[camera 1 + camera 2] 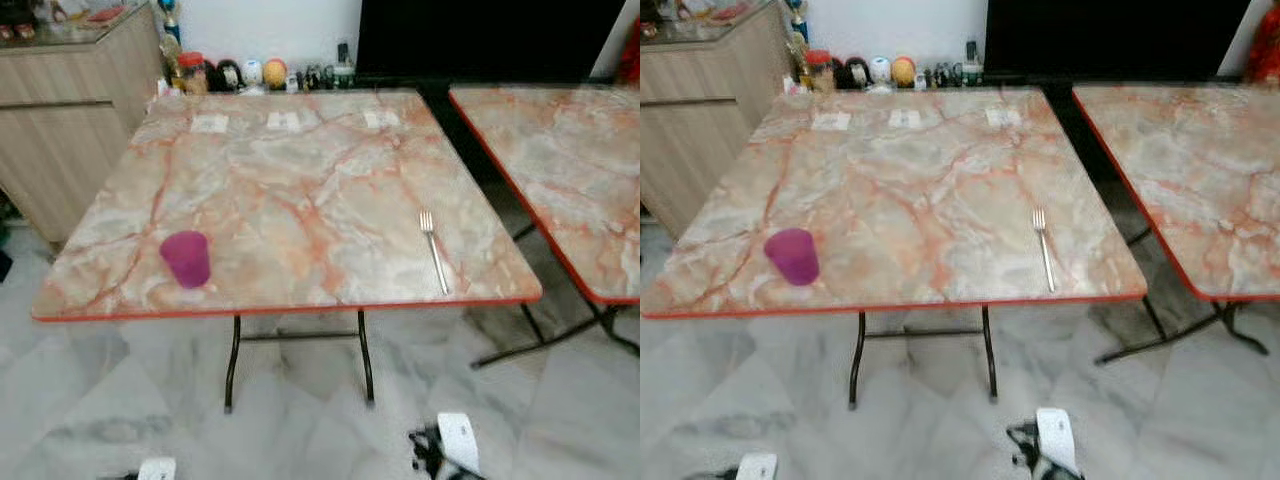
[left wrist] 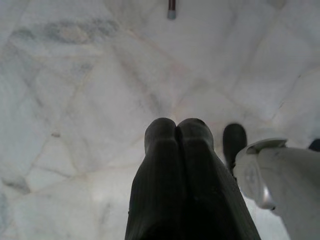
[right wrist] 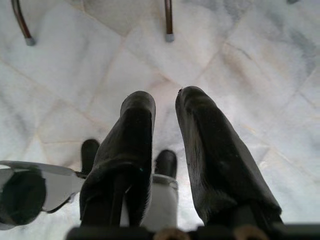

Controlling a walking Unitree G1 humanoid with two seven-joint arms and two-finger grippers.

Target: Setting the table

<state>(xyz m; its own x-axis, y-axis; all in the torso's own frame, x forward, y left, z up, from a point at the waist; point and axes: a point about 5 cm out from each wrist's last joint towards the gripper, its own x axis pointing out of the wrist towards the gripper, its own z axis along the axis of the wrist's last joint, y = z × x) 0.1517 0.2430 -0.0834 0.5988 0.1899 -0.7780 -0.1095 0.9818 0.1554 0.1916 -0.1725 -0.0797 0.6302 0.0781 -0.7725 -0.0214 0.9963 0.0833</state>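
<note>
A: Is there any writing to read on the things here?

B: No; three small white labels (image 1: 285, 121) lie along the far edge of the table (image 1: 300, 200), but they are too blurred to read; the small bottles and round figures (image 1: 250, 73) behind that edge, against the wall, are also too small to tell any brand.

A: And the grippers, how do they stand?

B: The left gripper (image 2: 175, 127) hangs low over the pale marble floor (image 2: 75, 100); its two black fingers are pressed together, tip against tip, and they hold nothing. The right gripper (image 3: 165, 100) also points down at the floor; its fingers (image 3: 137, 125) are a little apart, with a narrow gap between them, and nothing is in that gap. Neither one touches the table.

A: Where are the things for setting the table?

B: A purple cup (image 1: 186, 258) stands upright near the front edge of the table, toward the robot's left; a silver fork (image 1: 434, 250) lies flat near the front right corner, with its tines pointing to the far side; the two are well apart.

A: What else is around?

B: A second table (image 1: 560, 180) of the same marble pattern with a red rim stands just beside it on the right; a wooden cabinet (image 1: 70, 110) is at the far left.
</note>
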